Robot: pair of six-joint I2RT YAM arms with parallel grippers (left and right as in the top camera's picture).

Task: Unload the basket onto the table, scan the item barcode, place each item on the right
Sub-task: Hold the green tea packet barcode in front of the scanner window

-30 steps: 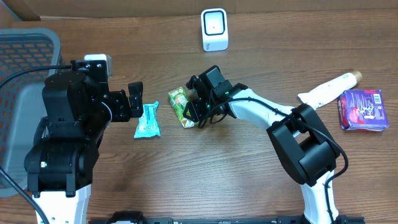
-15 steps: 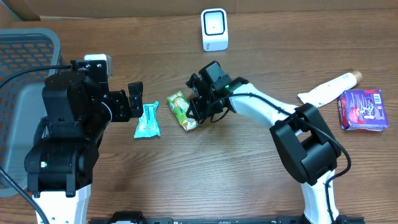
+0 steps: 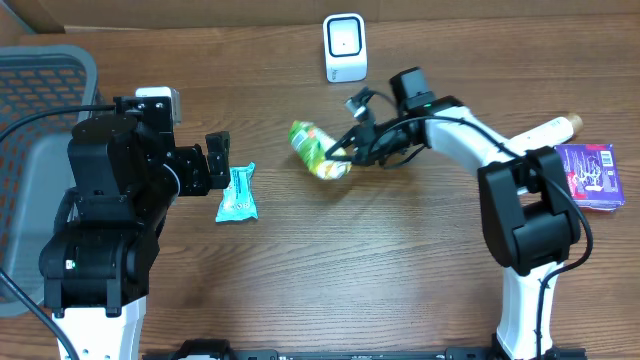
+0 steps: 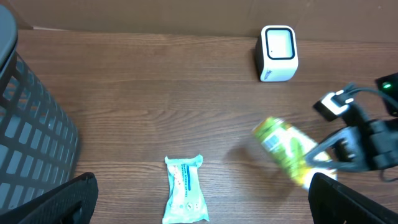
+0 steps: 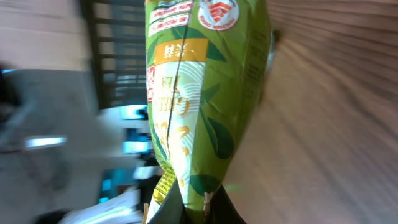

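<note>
Right hand (image 3: 348, 155) is clenched on one end of the green pouch (image 3: 318, 150). The pouch hangs tilted above the tabletop (image 3: 350, 270), in front of the white scanner (image 3: 345, 47) and apart from it. Left hand (image 3: 217, 165) stands released, fingers wide, high above the table, away from a teal packet (image 3: 237, 193) lying flat.

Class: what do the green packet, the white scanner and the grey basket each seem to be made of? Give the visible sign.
The green packet looks like thin glossy plastic film: printed graphics, creases, a sheen. The white scanner seems hard moulded plastic, smooth, with rounded corners. The grey basket is probably rigid matt plastic: a moulded grid of holes.
</note>
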